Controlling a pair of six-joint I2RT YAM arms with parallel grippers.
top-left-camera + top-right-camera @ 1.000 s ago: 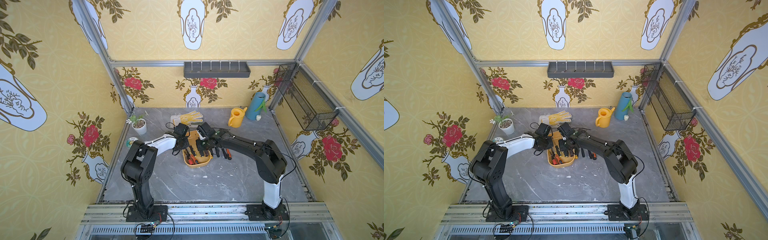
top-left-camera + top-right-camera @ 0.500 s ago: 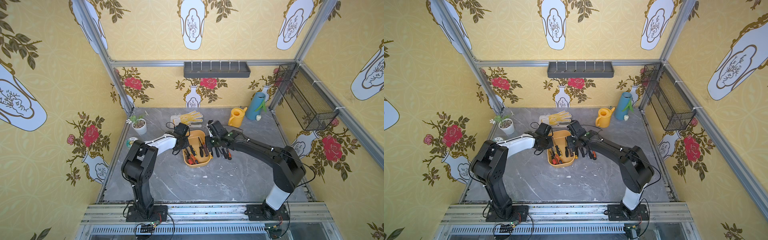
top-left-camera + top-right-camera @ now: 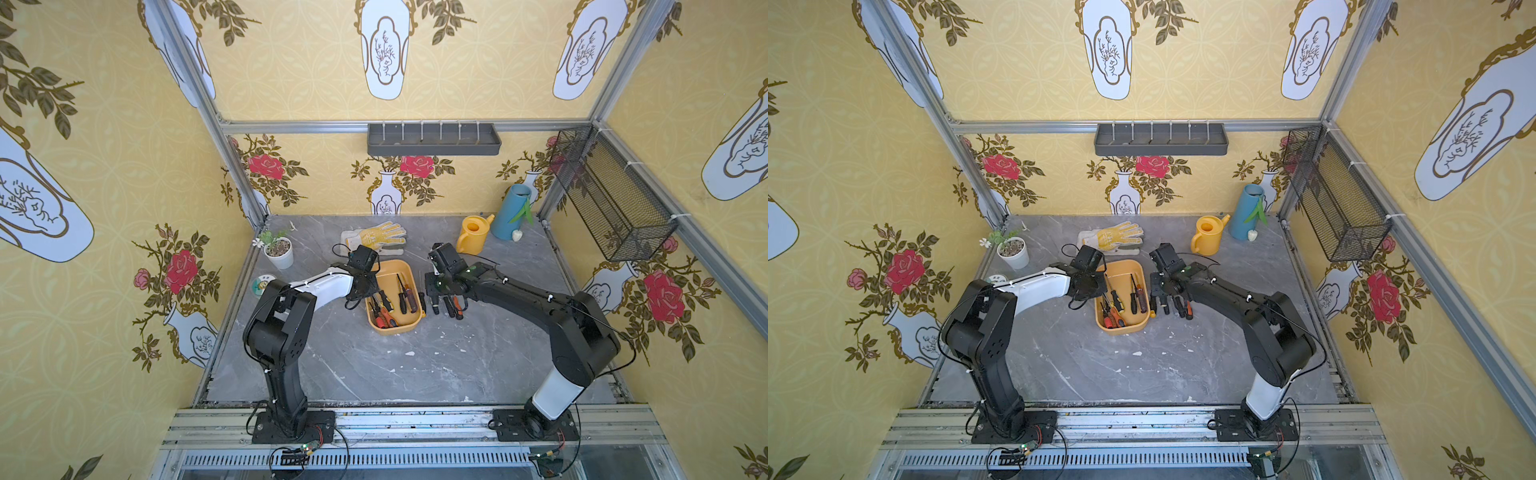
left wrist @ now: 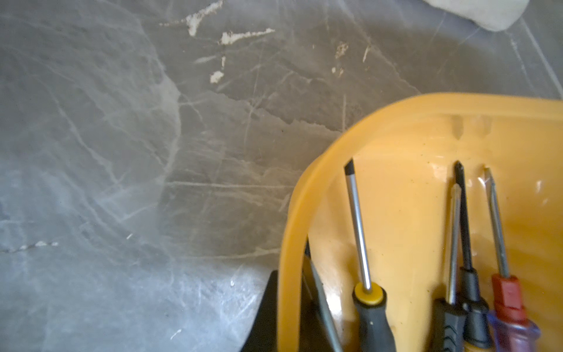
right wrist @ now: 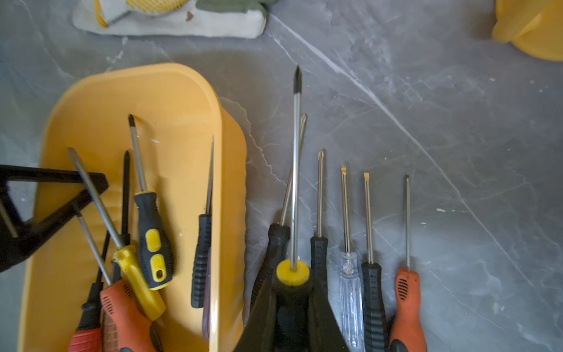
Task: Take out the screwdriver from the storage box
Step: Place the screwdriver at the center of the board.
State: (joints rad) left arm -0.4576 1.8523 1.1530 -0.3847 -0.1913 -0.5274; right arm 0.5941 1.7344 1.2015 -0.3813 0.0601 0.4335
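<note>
- While the right gripper (image 5: 292, 288) pinches a screwdriver (image 5: 295, 170) by its black handle, its yellow collar and steel shaft jut ahead of the fingers, just outside the box (image 5: 146, 88)
- Beside it, the left gripper (image 4: 288, 300) clamps the yellow-orange box's rim
- Right wrist view shows that pinch and a row (image 5: 368, 231) of screwdrivers on the table (image 5: 457, 152) beside it; left wrist view shows neither

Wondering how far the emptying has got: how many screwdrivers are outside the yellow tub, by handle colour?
Black handle, on the table: 3
Clear handle: 1
Orange handle: 1
Black with yellow cap, in the right gripper: 1
Total: 6
</note>
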